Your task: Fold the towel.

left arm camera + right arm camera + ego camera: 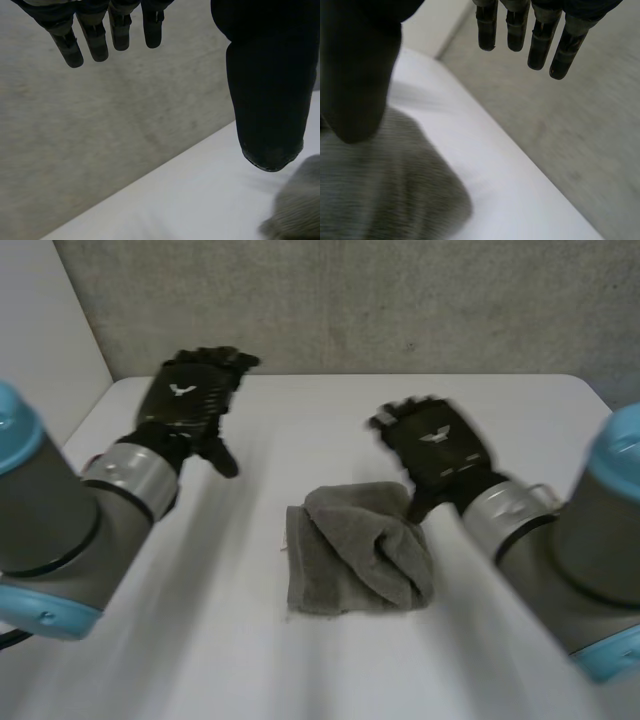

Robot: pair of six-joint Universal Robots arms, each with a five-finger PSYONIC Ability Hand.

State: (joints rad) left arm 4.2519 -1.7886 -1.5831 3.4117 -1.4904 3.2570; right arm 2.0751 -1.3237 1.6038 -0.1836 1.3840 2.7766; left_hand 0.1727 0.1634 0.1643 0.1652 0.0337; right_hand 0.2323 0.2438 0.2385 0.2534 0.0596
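Observation:
A grey towel point(355, 550) lies bunched and roughly folded on the white table point(300, 430), a little right of the middle. My right hand point(432, 445) hovers just behind the towel's far right corner, open, fingers straight and holding nothing. In the right wrist view its fingers point(536, 35) are spread above the table edge, with the towel point(380, 185) under the thumb. My left hand point(190, 400) is raised at the table's far left, well clear of the towel, also open. The left wrist view shows its fingers point(95, 35) straight and a bit of the towel point(297, 210) near the thumb.
A grey concrete wall point(350, 300) runs behind the table's far edge. A white panel point(40, 330) stands at the left. Bare table point(200, 620) lies in front of and to the left of the towel.

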